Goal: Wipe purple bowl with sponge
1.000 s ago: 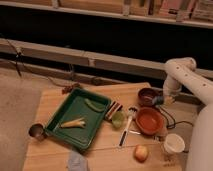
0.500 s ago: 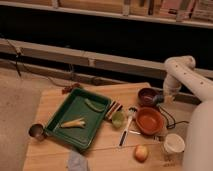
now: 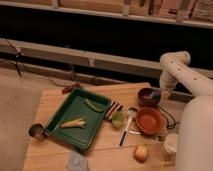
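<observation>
Lower edge of frame, nearest: 1 crumpled grey cloth (image 3: 77, 161), 1 apple (image 3: 141, 152), and 1 pale cup (image 3: 170, 145) at lower right, partly hidden by the white robot body.

Left edge of the wooden table (image 3: 50, 102): 1 small metal cup (image 3: 36, 131).

Centre: 1 green tray (image 3: 58, 123) holding 2 items, a yellowish piece toward its near side and a green piece toward its far side; neither can be identified further.

Right of the tray: 1 small green cup (image 3: 118, 119), 1 striped item just behind it, 1 utensil (image 3: 126, 130) lying lengthwise toward the viewer, and 1 orange bowl (image 3: 149, 120).

Upper right of the table, farthest: 1 purple bowl (image 3: 147, 95), upright, just behind the orange bowl and near the table's far right corner.

Gripper (image 3: 155, 95): 1, at the bowl's right rim, reaching down from the arm (image 3: 172, 70) that bends in from the right edge. A bluish patch at the tip is probably the sponge (image 3: 154, 93); whether the jaws pinch it cannot be told.

Governing relation: the bowl's hollow lies immediately left of and below the gripper, so the wipe calls for a short leftward, downward sweep. The bowl is round, without a long axis.
</observation>
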You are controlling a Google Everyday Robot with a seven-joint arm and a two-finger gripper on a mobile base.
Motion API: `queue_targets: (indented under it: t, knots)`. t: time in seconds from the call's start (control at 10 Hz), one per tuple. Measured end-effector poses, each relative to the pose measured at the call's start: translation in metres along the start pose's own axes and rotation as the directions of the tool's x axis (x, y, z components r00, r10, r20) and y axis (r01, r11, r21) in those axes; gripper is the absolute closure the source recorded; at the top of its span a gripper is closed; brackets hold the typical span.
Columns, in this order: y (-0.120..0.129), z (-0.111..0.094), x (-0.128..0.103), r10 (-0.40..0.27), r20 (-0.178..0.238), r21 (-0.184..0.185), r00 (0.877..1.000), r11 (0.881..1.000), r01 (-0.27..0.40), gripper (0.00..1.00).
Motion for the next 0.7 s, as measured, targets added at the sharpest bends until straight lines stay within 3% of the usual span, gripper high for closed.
queue_targets:
  t: [0.2, 0.4, 0.7]
  knots:
    - [-0.015, 0.017, -0.020, -0.054, 0.032, -0.021, 0.998, 0.998, 0.055, 1.00]
    - [-0.031, 0.016, -0.045, -0.112, 0.050, -0.028, 0.992, 0.993, 0.113, 1.00]
    - [-0.049, 0.005, -0.064, -0.178, 0.046, -0.020, 0.983, 0.984, 0.179, 1.00]
